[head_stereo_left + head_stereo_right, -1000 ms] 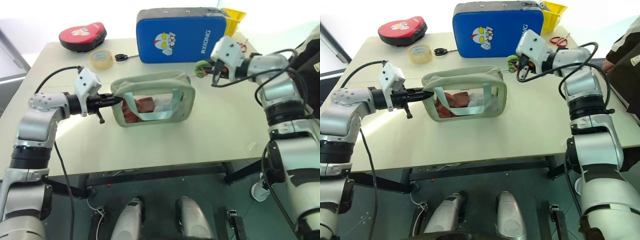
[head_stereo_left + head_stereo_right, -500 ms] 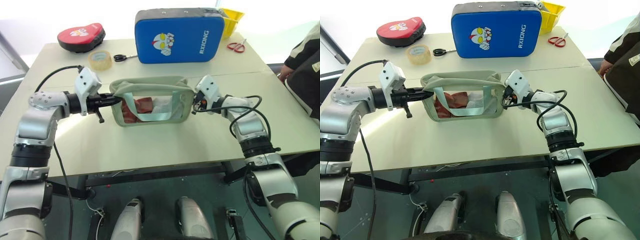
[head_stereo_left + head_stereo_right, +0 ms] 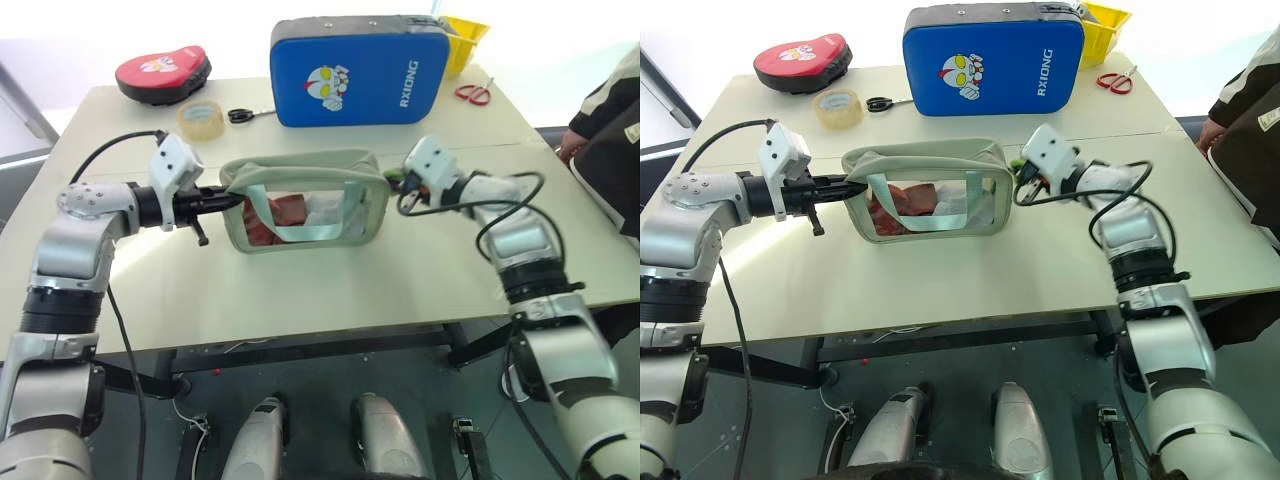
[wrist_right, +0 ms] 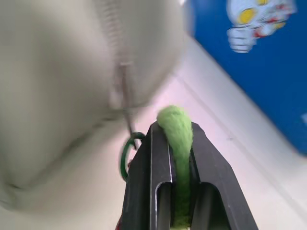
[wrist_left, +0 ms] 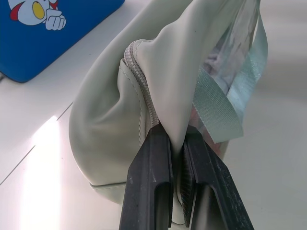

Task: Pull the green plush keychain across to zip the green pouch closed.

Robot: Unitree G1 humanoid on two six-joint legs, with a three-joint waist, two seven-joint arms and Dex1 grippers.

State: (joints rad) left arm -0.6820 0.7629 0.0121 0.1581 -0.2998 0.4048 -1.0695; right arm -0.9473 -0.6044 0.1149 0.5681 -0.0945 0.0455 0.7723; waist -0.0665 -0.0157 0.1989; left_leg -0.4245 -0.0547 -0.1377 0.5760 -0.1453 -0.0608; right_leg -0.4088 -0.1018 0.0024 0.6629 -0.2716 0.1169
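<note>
The left arm reaches forward with the elbow bent, and the left gripper point(image 3: 222, 199) points almost level toward the right. Its two black fingers point(image 5: 153, 182) are pressed together on a fold of the green pouch point(image 5: 120, 124), which sits between the jaws. The right arm bends inward, and the right gripper point(image 4: 175, 139) points left, clamped on the green plush keychain point(image 4: 176, 125) between its jaws.

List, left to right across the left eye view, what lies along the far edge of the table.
Red cartoon case → yellowish roll of clear tape → black-handled scissors → big blue cartoon case standing on edge → yellow bin → red-handled scissors.
</note>
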